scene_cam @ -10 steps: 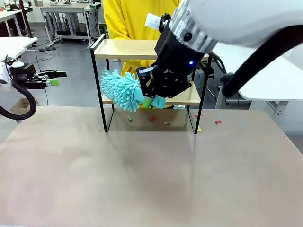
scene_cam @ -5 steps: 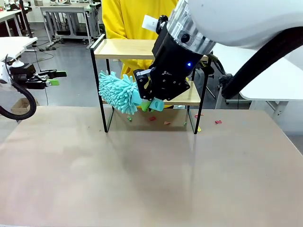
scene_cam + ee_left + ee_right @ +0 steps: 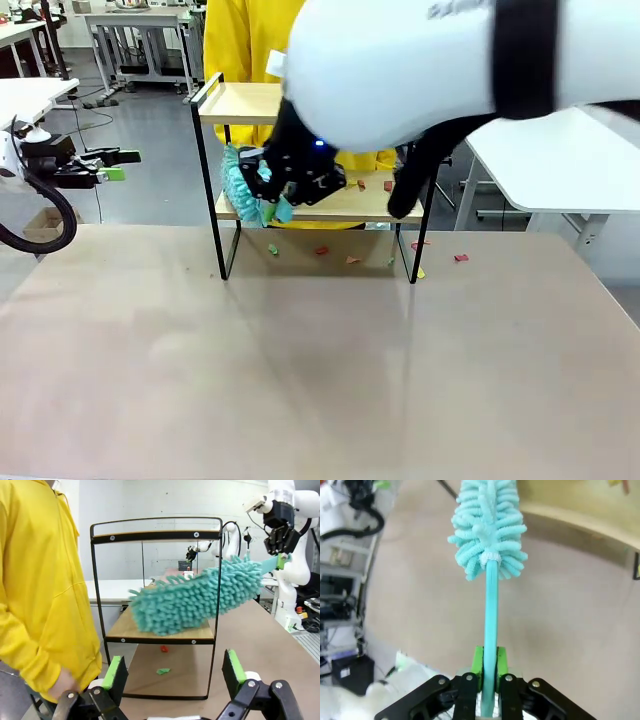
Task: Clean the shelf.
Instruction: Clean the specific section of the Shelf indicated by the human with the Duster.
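Shelf (image 3: 240, 103): 2 pale wood boards, thin black metal frame; far side of table (image 3: 300, 380), mid.
Duster (image 3: 487, 525): teal, shaggy head, flat handle; head btwn tiers, left end.
R gripper (image 3: 489, 667): clamped on Duster handle.
L gripper (image 3: 172, 667): jaws wide, empty, off left.
Scraps (image 3: 322, 251): red/green bits under Shelf.
Blocking: R arm (image 3: 420, 70) hides Shelf's upper right; person (image 3: 240, 40) in yellow behind.

The small two-tier shelf (image 3: 156, 536) has matt, pale wooden boards in a thin, smooth black metal frame. At the shelf, the turquoise duster (image 3: 195, 600) is shaggy soft cloth with a smooth plastic handle. Under the shelf, the beige tabletop (image 3: 300, 380) looks matt.
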Controlling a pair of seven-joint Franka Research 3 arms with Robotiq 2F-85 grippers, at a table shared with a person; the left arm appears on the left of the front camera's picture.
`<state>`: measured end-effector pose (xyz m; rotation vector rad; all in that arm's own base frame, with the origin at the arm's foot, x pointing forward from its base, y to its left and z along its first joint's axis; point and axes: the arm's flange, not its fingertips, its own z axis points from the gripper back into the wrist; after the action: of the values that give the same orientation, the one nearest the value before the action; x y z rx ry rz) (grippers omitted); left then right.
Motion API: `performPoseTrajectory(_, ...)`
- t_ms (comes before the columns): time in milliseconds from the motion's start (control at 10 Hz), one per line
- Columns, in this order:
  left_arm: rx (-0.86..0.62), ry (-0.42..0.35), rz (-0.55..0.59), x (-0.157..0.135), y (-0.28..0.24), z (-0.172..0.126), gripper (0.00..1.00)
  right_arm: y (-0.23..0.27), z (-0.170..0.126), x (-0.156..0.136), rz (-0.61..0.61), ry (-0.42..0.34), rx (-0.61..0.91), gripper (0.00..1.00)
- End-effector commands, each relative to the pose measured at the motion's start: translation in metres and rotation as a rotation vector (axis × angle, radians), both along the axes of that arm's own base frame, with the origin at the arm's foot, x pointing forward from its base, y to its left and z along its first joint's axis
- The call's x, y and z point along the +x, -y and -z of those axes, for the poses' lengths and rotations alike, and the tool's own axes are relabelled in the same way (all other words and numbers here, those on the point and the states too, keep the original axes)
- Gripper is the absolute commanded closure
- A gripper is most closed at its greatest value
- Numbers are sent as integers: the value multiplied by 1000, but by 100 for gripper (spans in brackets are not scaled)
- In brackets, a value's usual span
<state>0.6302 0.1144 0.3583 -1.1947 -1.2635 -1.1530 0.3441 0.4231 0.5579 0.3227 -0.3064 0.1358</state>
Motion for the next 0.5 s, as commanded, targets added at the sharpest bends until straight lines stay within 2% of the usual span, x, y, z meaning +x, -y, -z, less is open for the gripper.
performPoseTrajectory(0, -1, 11, -4, -2, 0, -3, 0, -47, -2, 23, 99, 65, -40, 87)
performPoseTrajectory(200, -1, 11, -4, -2, 0, -3, 0, -64, 6, 41, 148, 115, -46, 87)
performPoseTrajectory(400, -1, 11, -4, -2, 0, -3, 0, -80, 10, 55, 162, 130, -72, 87)
